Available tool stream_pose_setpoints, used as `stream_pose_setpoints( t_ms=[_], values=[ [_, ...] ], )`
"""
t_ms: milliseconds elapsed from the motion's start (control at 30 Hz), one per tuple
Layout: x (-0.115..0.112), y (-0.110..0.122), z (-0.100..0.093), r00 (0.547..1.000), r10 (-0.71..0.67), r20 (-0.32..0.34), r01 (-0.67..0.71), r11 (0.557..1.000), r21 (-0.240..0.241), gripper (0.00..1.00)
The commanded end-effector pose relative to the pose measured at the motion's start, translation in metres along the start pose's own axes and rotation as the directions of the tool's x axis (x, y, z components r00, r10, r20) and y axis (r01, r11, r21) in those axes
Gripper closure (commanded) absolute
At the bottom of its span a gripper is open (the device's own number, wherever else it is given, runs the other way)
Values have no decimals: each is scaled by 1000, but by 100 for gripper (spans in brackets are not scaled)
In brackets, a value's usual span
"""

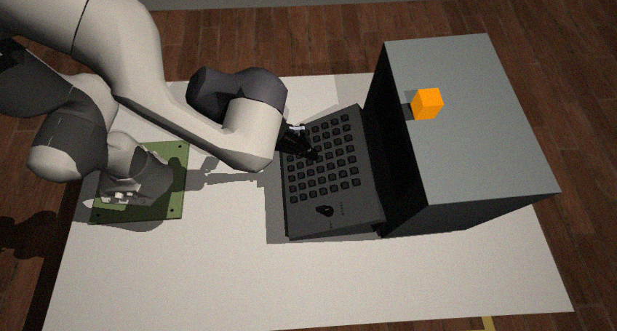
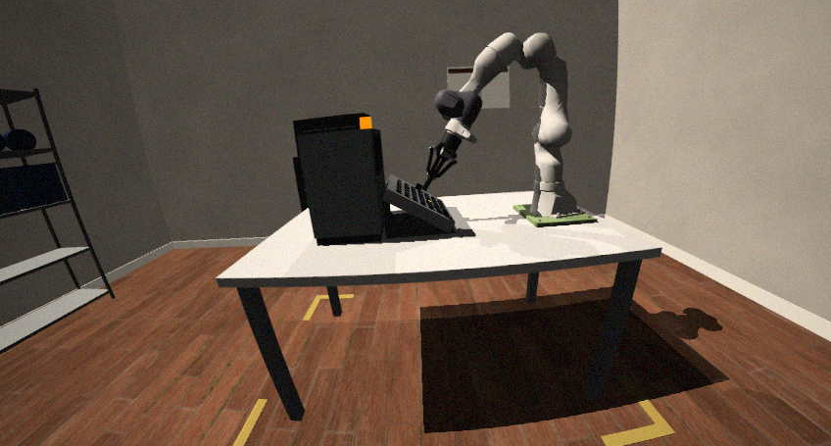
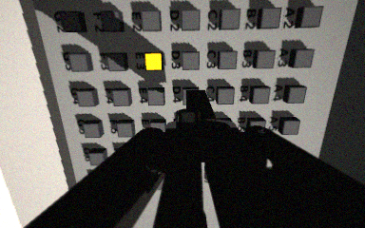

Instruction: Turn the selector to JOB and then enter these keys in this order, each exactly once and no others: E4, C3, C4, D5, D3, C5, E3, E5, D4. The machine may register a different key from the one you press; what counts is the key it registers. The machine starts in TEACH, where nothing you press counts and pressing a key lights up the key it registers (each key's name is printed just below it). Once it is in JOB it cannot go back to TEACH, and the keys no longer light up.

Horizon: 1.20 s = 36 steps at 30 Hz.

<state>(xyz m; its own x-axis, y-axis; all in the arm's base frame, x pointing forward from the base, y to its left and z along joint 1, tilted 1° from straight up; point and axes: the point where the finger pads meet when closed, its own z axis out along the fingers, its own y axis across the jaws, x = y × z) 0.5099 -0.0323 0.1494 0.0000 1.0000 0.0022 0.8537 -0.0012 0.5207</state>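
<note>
The dark sloped key panel (image 1: 303,224) (image 2: 440,219) holds rows of square keys. In the wrist view one key, E3 (image 3: 153,62), is lit yellow; a small yellow spot also shows on the panel in the exterior view. My gripper (image 1: 315,156) (image 2: 421,186) (image 3: 195,105) is shut and empty. Its tips are over the D4 key, covering most of it; whether they press it down I cannot tell. The fingers hide several keys of the rows beyond. The selector (image 1: 324,210) is a black knob near the TEACH and JOB labels; its exact pointing is hard to read, but a lit key fits TEACH.
A tall grey cabinet (image 1: 471,124) (image 2: 347,185) stands right behind the panel's raised edge, with an orange block (image 1: 427,103) (image 2: 366,122) on top. The arm's green base plate (image 1: 176,206) (image 2: 542,223) is on the white table (image 1: 303,284) (image 2: 350,264), on the other side of the panel.
</note>
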Motion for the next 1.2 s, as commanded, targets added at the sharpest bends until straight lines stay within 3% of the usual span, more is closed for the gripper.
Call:
stream_pose_setpoints(
  t_ms=[0, 300, 367, 533, 800, 867, 900, 1167],
  values=[
    [1, -3, -4, 1000, 0, 2, 0, 1000, 9, 90],
    [-3, -2, -5, 1000, 31, 2, -31, 999, 9, 90],
    [-18, -2, -7, 983, 185, 4, -185, 983, 9, 90],
    [-34, -2, -9, 943, 333, 5, -333, 943, 8, 90],
    [-59, -1, -12, 833, 553, 7, -553, 833, 7, 90],
    [-59, -1, -12, 833, 553, 7, -553, 833, 7, 90],
    [-67, -1, -13, 789, 615, 7, -615, 789, 6, 90],
    [-90, 0, -15, 633, 775, 9, -775, 632, 4, 90]
  ],
)
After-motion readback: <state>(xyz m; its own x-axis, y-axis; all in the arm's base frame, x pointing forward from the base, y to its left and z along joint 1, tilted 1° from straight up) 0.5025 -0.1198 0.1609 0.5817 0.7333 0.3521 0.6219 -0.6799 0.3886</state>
